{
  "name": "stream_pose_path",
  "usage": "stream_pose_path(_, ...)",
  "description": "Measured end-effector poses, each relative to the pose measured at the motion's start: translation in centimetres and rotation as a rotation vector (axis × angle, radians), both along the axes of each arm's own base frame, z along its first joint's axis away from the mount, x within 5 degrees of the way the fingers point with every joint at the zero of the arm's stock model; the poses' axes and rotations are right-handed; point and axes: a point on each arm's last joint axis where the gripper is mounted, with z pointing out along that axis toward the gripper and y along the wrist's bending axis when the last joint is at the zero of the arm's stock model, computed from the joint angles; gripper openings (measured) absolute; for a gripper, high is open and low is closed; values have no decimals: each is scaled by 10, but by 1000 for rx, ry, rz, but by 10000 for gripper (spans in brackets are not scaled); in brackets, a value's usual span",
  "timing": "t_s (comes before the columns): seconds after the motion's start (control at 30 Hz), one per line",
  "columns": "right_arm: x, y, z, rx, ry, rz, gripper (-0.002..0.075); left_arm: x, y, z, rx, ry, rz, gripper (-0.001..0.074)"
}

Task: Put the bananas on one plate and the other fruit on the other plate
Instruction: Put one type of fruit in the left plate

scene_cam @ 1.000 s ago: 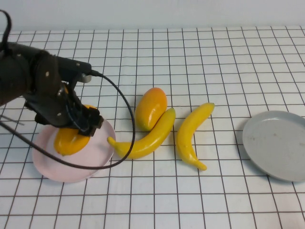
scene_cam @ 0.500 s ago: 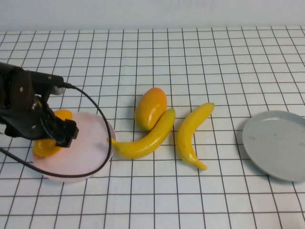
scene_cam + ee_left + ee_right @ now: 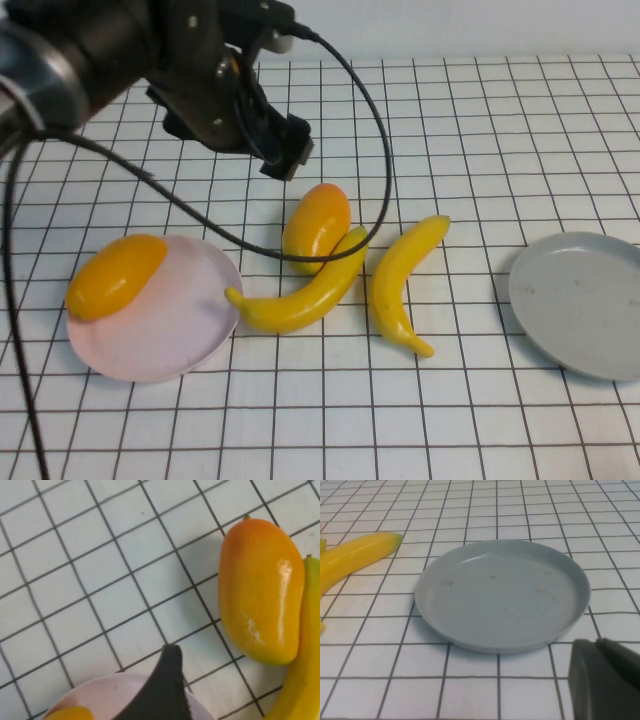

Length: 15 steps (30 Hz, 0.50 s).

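Note:
One orange mango (image 3: 115, 275) lies on the left rim of the pale pink plate (image 3: 170, 325). The redder mango (image 3: 318, 225) lies on the table, touching one banana (image 3: 300, 292); the second banana (image 3: 400, 285) lies just right of it. My left gripper (image 3: 285, 152) hangs open and empty above the table, behind and left of the redder mango. In the left wrist view, one of its fingers (image 3: 167, 680) shows, with the redder mango (image 3: 260, 590) and the pink plate (image 3: 105, 697) below. The grey-blue plate (image 3: 580, 300) is bare. My right gripper (image 3: 595, 642) is shut near that plate (image 3: 502, 592), outside the high view.
The table is a white cloth with a black grid. The left arm's black cable (image 3: 375, 150) loops down over the redder mango. A banana tip (image 3: 365, 550) lies to one side of the grey-blue plate in the right wrist view.
My left gripper has let go of the mango on the pink plate, risen and swung back and to the right. The mango now rests on the plate's left rim.

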Motion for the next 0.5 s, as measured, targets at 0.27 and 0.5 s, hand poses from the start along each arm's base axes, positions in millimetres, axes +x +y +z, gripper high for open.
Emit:
stream_pose_path(0.27,0,0,0,0,0,0,-16,39,-46,-58,102,149,-56,668)
stream_pose_path(0.5,0,0,0,0,0,0,-16,53,-56,-100,145,221,-58,669)
